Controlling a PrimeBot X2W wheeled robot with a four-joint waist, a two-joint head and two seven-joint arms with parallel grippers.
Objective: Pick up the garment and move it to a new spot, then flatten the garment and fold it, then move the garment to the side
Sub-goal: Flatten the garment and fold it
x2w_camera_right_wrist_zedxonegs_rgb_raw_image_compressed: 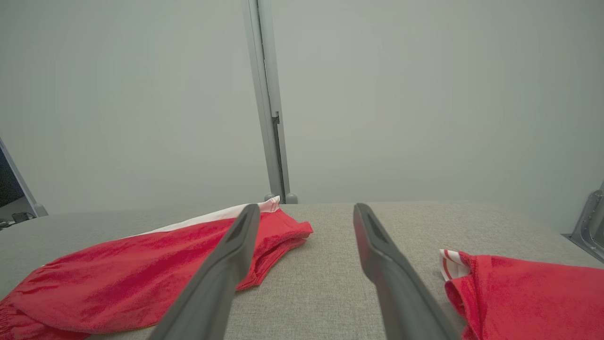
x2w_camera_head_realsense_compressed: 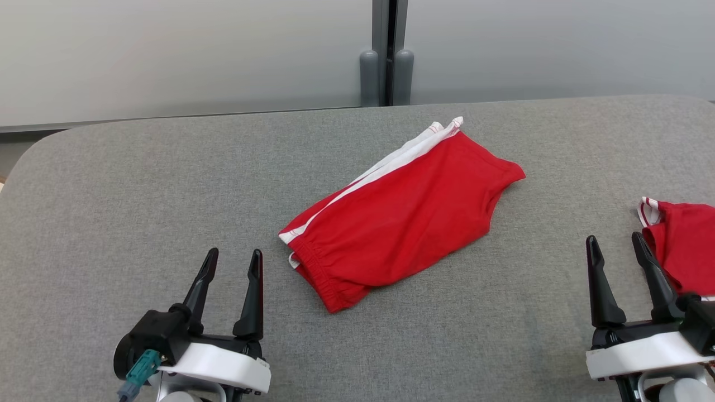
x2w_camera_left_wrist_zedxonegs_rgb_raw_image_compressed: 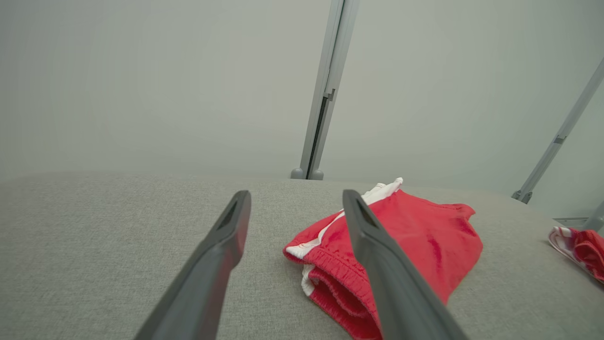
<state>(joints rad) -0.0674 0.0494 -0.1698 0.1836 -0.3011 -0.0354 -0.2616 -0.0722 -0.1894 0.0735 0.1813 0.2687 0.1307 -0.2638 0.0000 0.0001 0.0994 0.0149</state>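
The garment (x2w_camera_head_realsense_compressed: 402, 215) is a pair of red shorts with a white side stripe, folded flat at the middle of the grey table (x2w_camera_head_realsense_compressed: 139, 184), waistband toward me. The left wrist view shows the garment (x2w_camera_left_wrist_zedxonegs_rgb_raw_image_compressed: 424, 236) just right of centre, and it lies at the left in the right wrist view (x2w_camera_right_wrist_zedxonegs_rgb_raw_image_compressed: 141, 269). My left gripper (x2w_camera_head_realsense_compressed: 232, 262) is open at the lower left, short of the waistband, holding nothing. My right gripper (x2w_camera_head_realsense_compressed: 614, 245) is open at the lower right, empty, well to the right of the shorts.
A second red garment with white trim (x2w_camera_head_realsense_compressed: 681, 240) lies at the table's right edge, close beside my right gripper's outer finger. Grey partition panels with a post (x2w_camera_head_realsense_compressed: 386, 56) stand behind the table's far edge.
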